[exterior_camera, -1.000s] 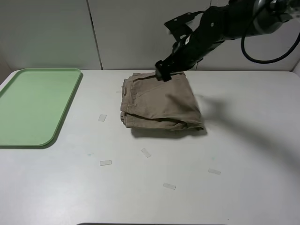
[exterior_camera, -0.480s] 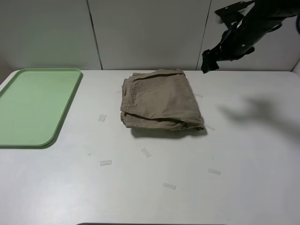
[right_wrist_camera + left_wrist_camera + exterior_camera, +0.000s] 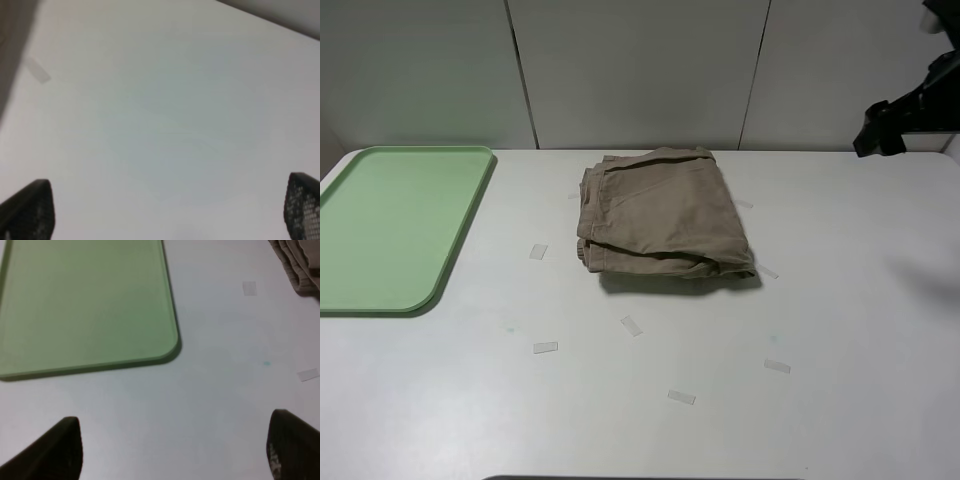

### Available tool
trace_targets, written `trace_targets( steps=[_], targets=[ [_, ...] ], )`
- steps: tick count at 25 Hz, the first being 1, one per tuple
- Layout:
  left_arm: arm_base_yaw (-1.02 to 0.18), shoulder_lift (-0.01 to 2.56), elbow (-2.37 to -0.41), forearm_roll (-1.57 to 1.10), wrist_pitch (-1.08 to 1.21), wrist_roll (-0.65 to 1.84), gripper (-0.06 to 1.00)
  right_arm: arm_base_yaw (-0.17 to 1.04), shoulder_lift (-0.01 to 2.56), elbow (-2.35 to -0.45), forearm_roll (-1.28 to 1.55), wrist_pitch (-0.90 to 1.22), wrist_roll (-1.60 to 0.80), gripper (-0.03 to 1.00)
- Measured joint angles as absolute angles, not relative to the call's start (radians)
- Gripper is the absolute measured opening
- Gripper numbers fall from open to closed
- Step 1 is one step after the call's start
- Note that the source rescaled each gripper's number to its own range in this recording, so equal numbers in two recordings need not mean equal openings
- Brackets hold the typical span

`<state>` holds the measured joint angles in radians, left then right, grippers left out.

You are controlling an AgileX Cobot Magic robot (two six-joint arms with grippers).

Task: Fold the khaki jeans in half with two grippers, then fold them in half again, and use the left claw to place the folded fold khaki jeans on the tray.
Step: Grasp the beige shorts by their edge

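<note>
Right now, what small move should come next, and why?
Probably move the left gripper toward the khaki shorts: they lie folded on the table, apart from the green tray, and both it and the right gripper are open, holding nothing.

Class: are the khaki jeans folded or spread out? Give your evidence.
Folded: the khaki jeans lie as a compact stack with layered edges showing.
</note>
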<state>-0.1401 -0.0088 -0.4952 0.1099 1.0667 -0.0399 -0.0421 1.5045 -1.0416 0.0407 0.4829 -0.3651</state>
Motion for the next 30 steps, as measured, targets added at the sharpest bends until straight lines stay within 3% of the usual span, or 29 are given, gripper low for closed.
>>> trace_targets(
  steps=[7, 30],
  targets=[
    [-0.140, -0.009, -0.495, 0.110, 1.067, -0.040, 0.86, -0.057, 1.225, -0.887, 0.085, 0.489, -0.361, 1.00],
    [-0.140, -0.009, -0.495, 0.110, 1.067, -0.040, 0.86, -0.054, 0.459, -0.609, 0.245, 0.785, -0.345, 1.00]
  ],
)
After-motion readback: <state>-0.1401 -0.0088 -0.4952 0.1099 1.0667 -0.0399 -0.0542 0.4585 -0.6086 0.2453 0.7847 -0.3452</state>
